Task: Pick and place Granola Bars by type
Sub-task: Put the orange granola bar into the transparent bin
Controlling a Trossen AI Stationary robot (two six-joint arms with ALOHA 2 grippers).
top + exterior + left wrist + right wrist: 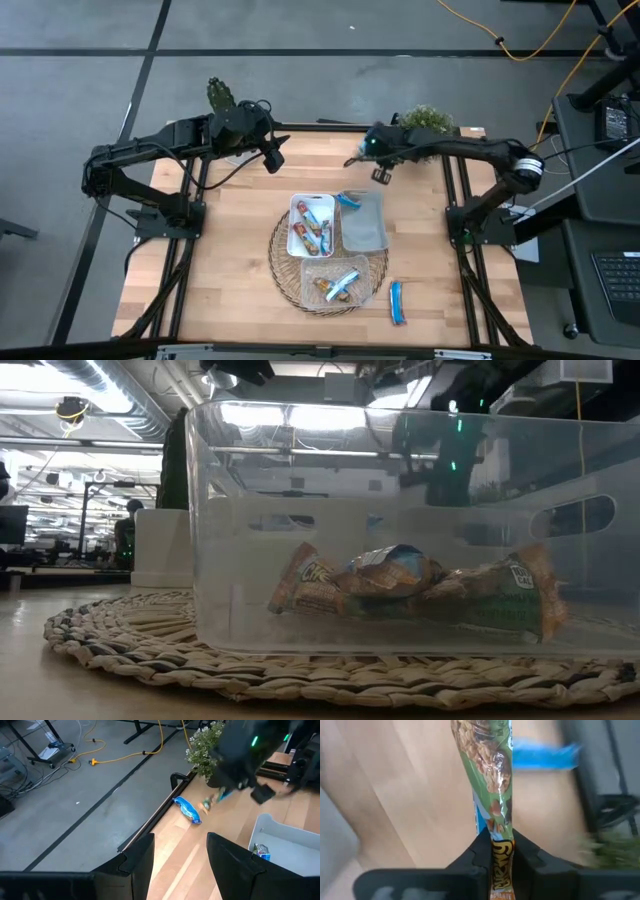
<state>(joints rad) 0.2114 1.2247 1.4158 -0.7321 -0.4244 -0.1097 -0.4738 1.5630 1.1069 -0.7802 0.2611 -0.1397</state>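
Note:
My right gripper [362, 152] is above the table's far edge, near the middle, shut on a green and orange granola bar [492, 785]. This bar also shows in the left wrist view [214, 801]. My left gripper [180, 855] is open and empty above the far left of the table [272, 156]. A white tray [296, 228] and a clear tray [220, 560] each hold several bars. A grey tray [366, 226] is between them on the right. One blue bar [398, 302] lies flat on the table near the front, and another [350, 200] lies in the grey tray. My right gripper pinches the bar's orange-printed end [501, 851] between its two fingers. The bar runs straight out beyond the fingertips, along the fingers. It is lifted clear of the table, and its free green end [485, 740] points away from the gripper.
The trays stand on a round woven mat [280, 262] at the table's middle. A blue bar [187, 809] lies on the wood by the far edge, below the right arm. A potted plant [430, 118] stands at the far right edge and another [220, 95] at the far left.

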